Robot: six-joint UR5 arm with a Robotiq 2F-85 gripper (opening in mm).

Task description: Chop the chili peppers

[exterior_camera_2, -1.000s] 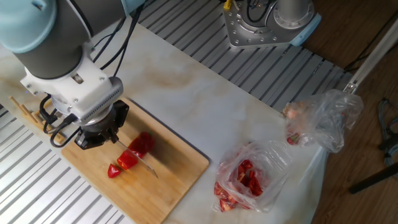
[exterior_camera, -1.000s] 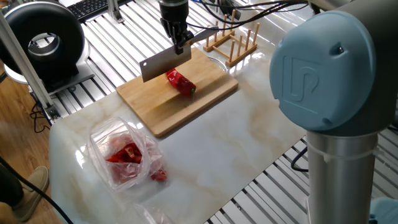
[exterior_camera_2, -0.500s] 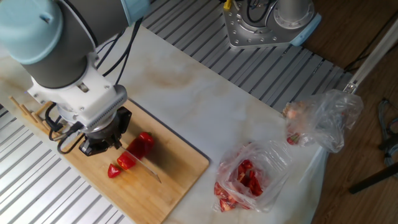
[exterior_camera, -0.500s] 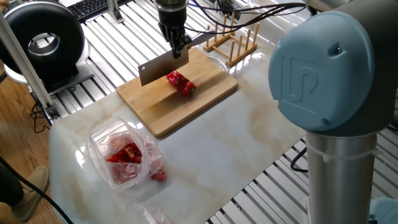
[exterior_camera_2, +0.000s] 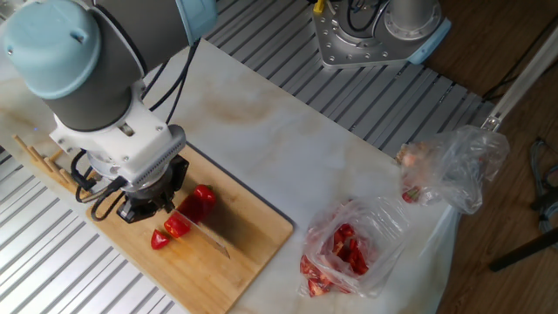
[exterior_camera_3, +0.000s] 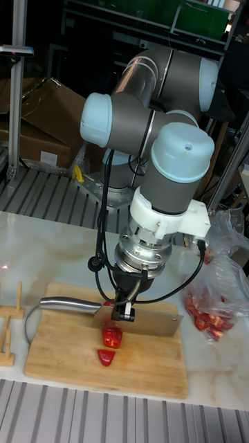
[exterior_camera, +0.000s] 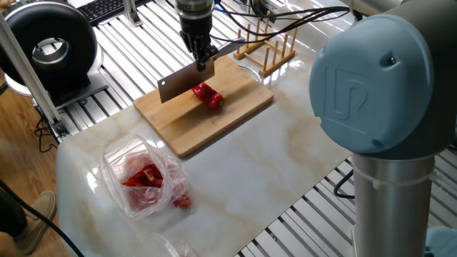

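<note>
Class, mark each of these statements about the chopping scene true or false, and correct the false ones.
1. The gripper holds a cleaver by its blade. True.
2. The chili pepper lies on the bare marble table. False: it lies on the wooden cutting board.
3. A small cut piece of chili lies apart from the larger part. True.
4. The clear plastic bag with red pieces sits on the cutting board. False: it rests on the table, off the board.
5. A wooden rack stands beyond the board's far end. True.
</note>
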